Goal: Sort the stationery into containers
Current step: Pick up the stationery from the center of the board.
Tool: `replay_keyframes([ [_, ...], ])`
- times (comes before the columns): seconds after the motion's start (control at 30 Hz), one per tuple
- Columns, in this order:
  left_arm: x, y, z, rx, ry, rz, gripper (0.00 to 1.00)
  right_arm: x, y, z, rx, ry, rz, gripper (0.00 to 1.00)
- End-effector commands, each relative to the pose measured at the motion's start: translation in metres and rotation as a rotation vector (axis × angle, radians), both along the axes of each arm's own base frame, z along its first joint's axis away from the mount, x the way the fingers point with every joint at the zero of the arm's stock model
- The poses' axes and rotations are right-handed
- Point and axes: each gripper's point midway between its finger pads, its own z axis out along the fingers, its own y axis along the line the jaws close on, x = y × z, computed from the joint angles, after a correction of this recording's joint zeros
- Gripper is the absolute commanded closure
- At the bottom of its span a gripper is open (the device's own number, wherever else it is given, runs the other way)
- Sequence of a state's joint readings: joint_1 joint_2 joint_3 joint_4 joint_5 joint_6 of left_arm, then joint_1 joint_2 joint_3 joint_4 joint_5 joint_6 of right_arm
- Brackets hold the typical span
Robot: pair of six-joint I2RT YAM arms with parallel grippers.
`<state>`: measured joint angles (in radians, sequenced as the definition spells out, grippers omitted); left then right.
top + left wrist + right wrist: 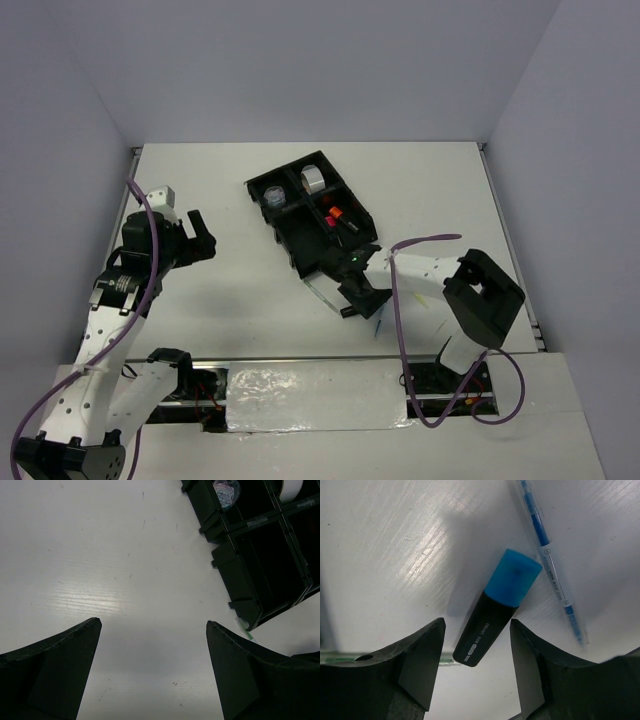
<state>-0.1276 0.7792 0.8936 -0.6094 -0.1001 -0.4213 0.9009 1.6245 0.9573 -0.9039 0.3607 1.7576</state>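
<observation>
A black marker with a blue cap [495, 610] lies on the white table between the fingers of my right gripper [477, 625], which is open and not touching it. A thin blue pen [550, 565] lies just right of the marker. In the top view my right gripper [360, 300] hangs at the near corner of the black four-compartment tray [300, 262]. The tray holds a silver tape roll [313, 181], a clear round tub of paper clips and orange-capped [336, 213] and pink-capped markers. My left gripper [203, 240] is open and empty, left of the tray.
In the left wrist view my left gripper [153, 622] is over bare table, with the tray [222, 562] at the upper right and a thin greenish pen [245, 629] at its near corner. Grey walls enclose the table on three sides.
</observation>
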Motion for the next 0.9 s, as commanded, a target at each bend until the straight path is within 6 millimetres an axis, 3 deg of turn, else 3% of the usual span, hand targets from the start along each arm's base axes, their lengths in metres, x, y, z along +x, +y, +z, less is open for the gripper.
replay_keyframes([
  [0.0,0.004,-0.001,0.008,0.004,-0.044,-0.008,0.01,0.007,0.0,0.0,-0.019,-0.038,-0.035,0.39],
  [0.2,0.004,0.0,0.006,0.011,-0.034,-0.001,0.01,0.012,0.0,-0.006,-0.043,-0.026,-0.044,0.45],
  [0.23,0.004,0.0,0.007,0.01,-0.037,-0.001,0.01,0.011,0.0,-0.008,-0.045,-0.02,-0.047,0.77],
  [0.3,0.004,0.0,0.007,0.01,-0.037,-0.001,0.01,0.008,-0.004,-0.013,-0.051,0.007,-0.079,1.0],
  [0.43,0.004,0.0,0.005,0.012,-0.031,0.001,0.01,0.016,-0.01,-0.007,-0.067,-0.017,-0.1,1.0],
  [0.53,0.005,0.001,0.006,0.014,-0.033,0.005,0.01,0.033,-0.015,0.017,-0.092,-0.095,-0.113,1.0],
  [0.67,0.005,0.001,0.005,0.015,-0.029,0.005,0.01,0.066,-0.021,0.08,-0.144,-0.279,-0.039,1.0],
  [0.77,0.006,0.001,0.002,0.016,-0.016,0.004,0.01,0.107,-0.015,0.128,-0.222,-0.472,0.224,1.0],
  [0.8,0.006,0.001,0.002,0.016,-0.016,0.004,0.01,0.127,-0.002,0.143,-0.196,-0.577,0.274,1.0],
  [0.87,0.006,0.001,0.003,0.016,-0.023,0.006,0.01,0.145,0.001,0.158,-0.294,-0.596,0.613,1.0],
])
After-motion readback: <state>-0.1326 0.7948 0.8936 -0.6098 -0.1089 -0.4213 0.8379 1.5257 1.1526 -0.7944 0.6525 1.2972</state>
